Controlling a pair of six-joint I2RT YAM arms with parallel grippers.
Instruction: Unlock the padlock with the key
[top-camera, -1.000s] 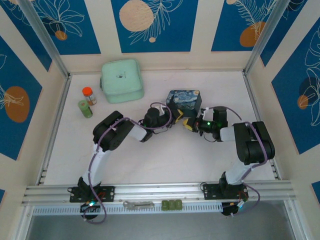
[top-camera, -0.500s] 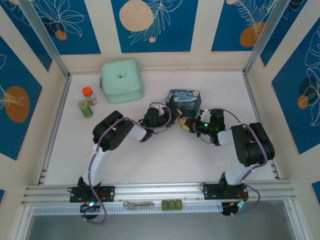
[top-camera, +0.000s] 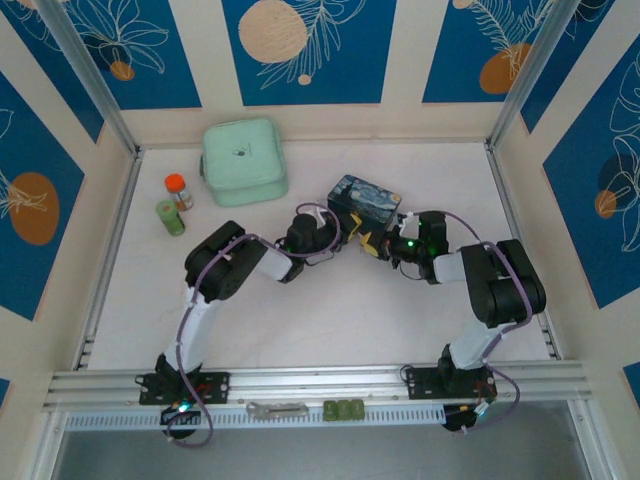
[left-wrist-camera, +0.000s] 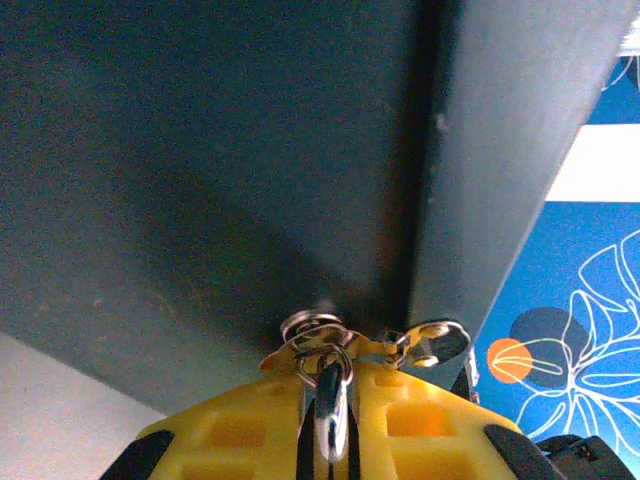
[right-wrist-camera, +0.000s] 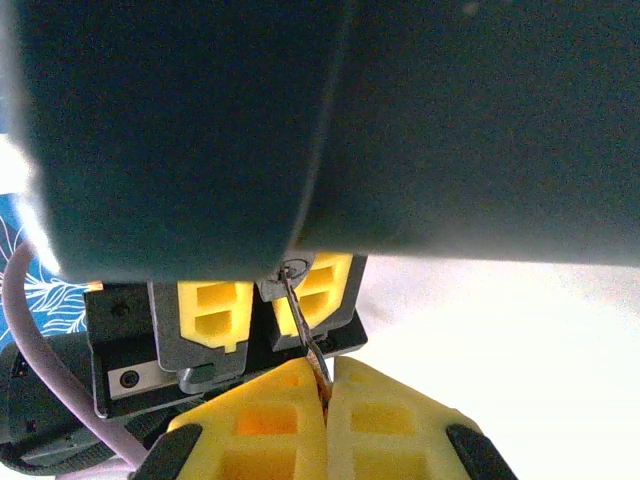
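The padlock (left-wrist-camera: 328, 415) is very small. It hangs at the bottom edge of the box (top-camera: 368, 198), on the side that faces the arms. In the left wrist view it looks like a shiny bit of metal with a little ring on it. I think that is the padlock, but it is too close and too blurry to be sure.

The left gripper (left-wrist-camera: 326, 372) has its yellow fingers squeezed tight on that shiny bit. The dark wall of the box is right above the fingers.

The key (right-wrist-camera: 308, 345) is thin and silver. The right gripper (right-wrist-camera: 326, 385) pinches it tight between its two yellow fingers. The key points up and away from the fingers, and its tip touches a small round spot under the box edge. That spot is right by the left fingers.

From above, the two grippers meet nose to nose at the near side of the box. The left one comes from the left and the right one from the right. The box is blue and yellow and sits turned a bit on the white table (top-camera: 330, 310).

Far to the left at the back is a pale green case (top-camera: 244, 160). Beside it stand a bottle with an orange cap (top-camera: 177, 190) and a green bottle (top-camera: 170, 217).
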